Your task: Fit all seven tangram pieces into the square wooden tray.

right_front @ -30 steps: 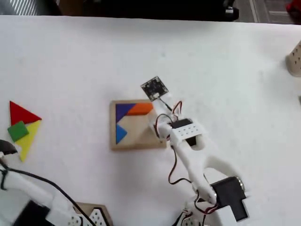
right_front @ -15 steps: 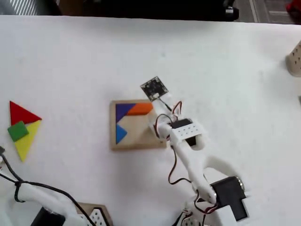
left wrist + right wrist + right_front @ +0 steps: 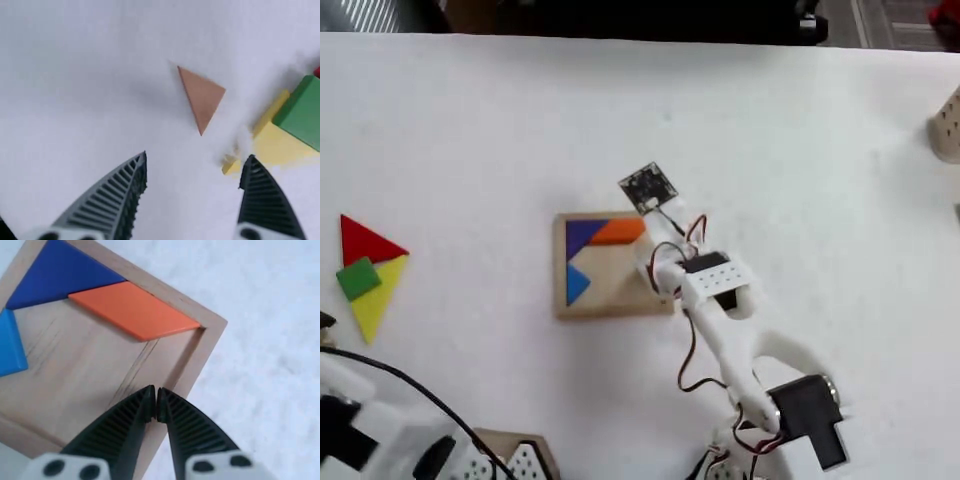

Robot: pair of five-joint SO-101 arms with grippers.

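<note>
The square wooden tray (image 3: 620, 300) sits mid-table and holds a dark blue triangle (image 3: 582, 235), an orange parallelogram (image 3: 620, 231) and a light blue triangle (image 3: 576, 284). My right gripper (image 3: 154, 391) is shut and empty, hovering over the tray's bare floor (image 3: 75, 375) near its rim, beside the orange parallelogram (image 3: 132, 310). At the far left lie a red triangle (image 3: 365, 241), a green square (image 3: 358, 279) and a yellow triangle (image 3: 375, 298). My left gripper (image 3: 195, 160) is open above the white table, close to a small brown triangle (image 3: 202, 97), the yellow triangle (image 3: 280, 145) and the green square (image 3: 302, 112).
The right arm (image 3: 720, 300) stretches from the table's near edge to the tray's right side. The left arm (image 3: 380, 430) lies at the near left corner by a wooden block (image 3: 515, 450). A beige pegged object (image 3: 946, 125) stands at the far right edge.
The left arm has pulled back toward the near left corner, away from the loose pieces. The right arm and the tray pieces have stayed put.
</note>
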